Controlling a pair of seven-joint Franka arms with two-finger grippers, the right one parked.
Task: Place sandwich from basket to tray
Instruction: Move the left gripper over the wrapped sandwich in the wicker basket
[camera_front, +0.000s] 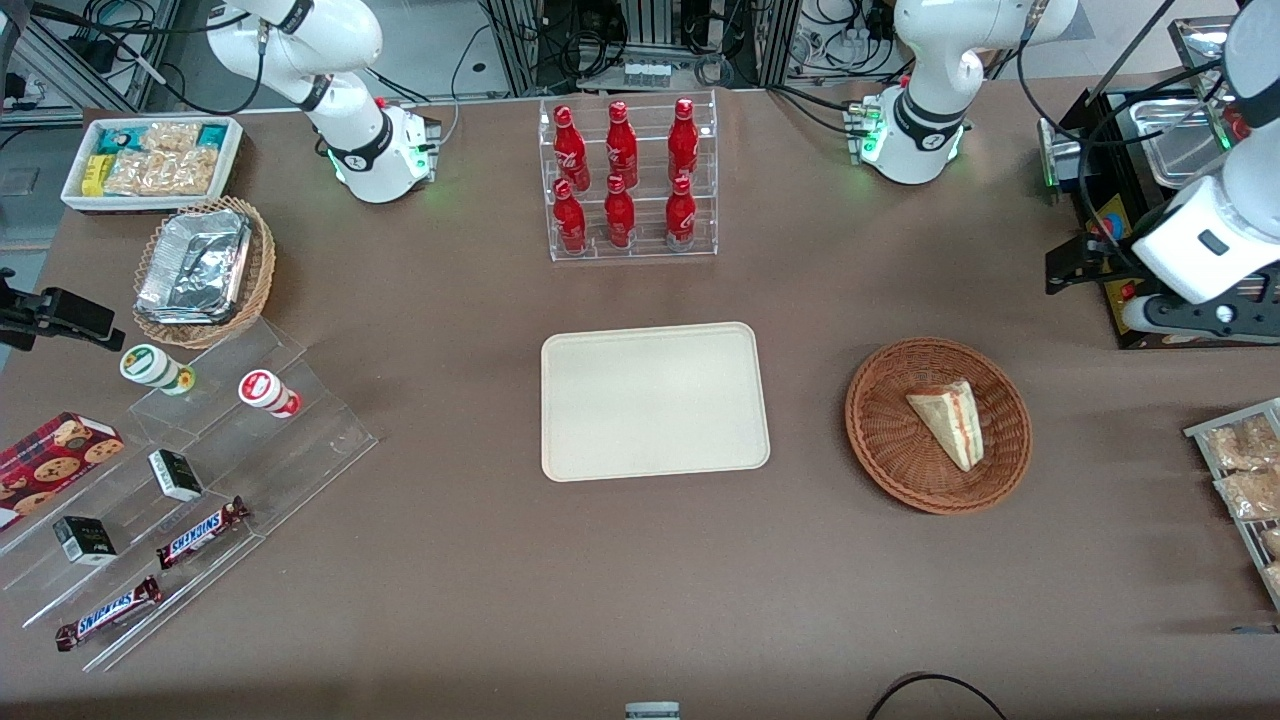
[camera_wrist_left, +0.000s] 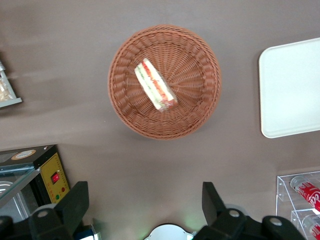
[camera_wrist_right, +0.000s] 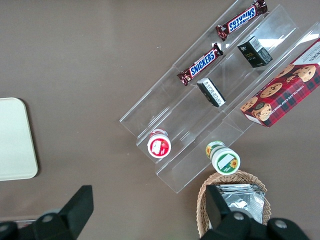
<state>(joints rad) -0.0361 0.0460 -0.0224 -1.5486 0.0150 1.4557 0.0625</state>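
Front view: The sandwich (camera_front: 948, 422) lies inside the basket (camera_front: 880, 440), at the right of the frame, on its side with the layered filling edge facing up and toward the frame's right edge. The tray (camera_front: 655, 400) sits at frame centre, bare, well apart from the basket. The working arm's gripper (camera_front: 1075, 262) hangs at the upper right of the frame, above the table and farther from the camera than the basket; it carries nothing. A rack of red bottles (camera_front: 627, 178) stands at upper centre, farther from the camera than the tray.

Left wrist view: The gripper (camera_wrist_left: 145, 205) looks straight down with its two fingers (camera_wrist_left: 76, 202) spread wide and nothing between them. The basket (camera_wrist_left: 200, 107) and the sandwich (camera_wrist_left: 154, 85) lie ahead of the fingertips, not yet between them. A corner of the tray (camera_wrist_left: 290, 90) shows as well.

Right wrist view: The task's sandwich and basket are not visible; only one rounded end of the tray (camera_wrist_right: 15, 140) appears.

Handling judgement: The wedge is probably light and soft, and its clear wrap is likely slippery. The fingers would best close across the two flat bread faces near the wedge's middle, with moderate force, to avoid crushing the bread or squeezing out the filling.
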